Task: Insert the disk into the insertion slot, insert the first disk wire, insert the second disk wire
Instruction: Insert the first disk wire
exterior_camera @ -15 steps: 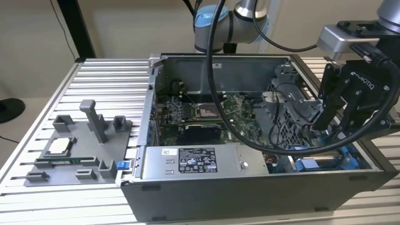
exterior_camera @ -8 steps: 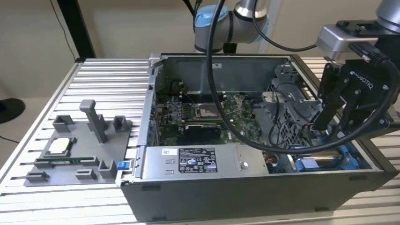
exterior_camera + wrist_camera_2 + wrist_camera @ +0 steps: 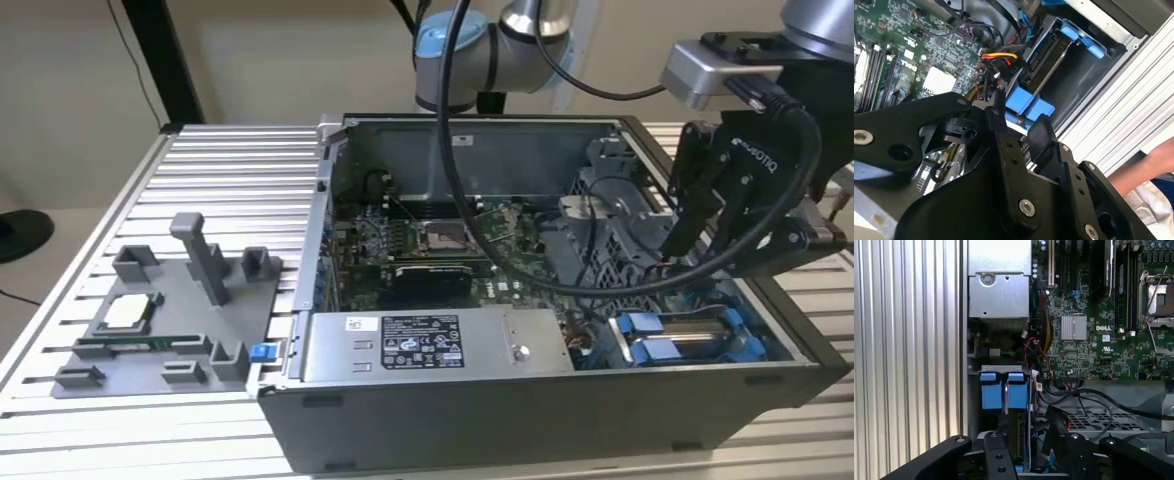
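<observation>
The hand [image 3: 694, 255] hangs above the open computer case [image 3: 534, 425], near its corner at the exterior view's right. Its black fingers [image 3: 1041, 132] stand apart with nothing clamped between them.

The disk [image 3: 691, 330] lies directly below the hand, close beneath the fingertips. It is already seated on edge in the insertion slot [image 3: 1081, 87] in its blue carrier. In the first wrist view the disk [image 3: 1004, 390] runs straight out from the gap between the fingers, so its long axis seems to lie square to the fingers' line of closing. In the exterior view that axis runs left to right along the case's near wall.

A yellow, red and black wire bundle [image 3: 1001, 56] ends in a black plug just beside the disk's inner end. I cannot tell whether that plug is seated.

Further along the near wall sits the power supply [image 3: 427, 345], with the motherboard [image 3: 427, 240] on the floor of the case behind it. The case rests on a ribbed metal worktop [image 3: 227, 160]. A grey parts fixture [image 3: 160, 330] stands on the worktop at the exterior view's left. A person's sleeve [image 3: 1149, 175] shows beyond the case in the second wrist view, and a plain beige wall closes the room behind.
</observation>
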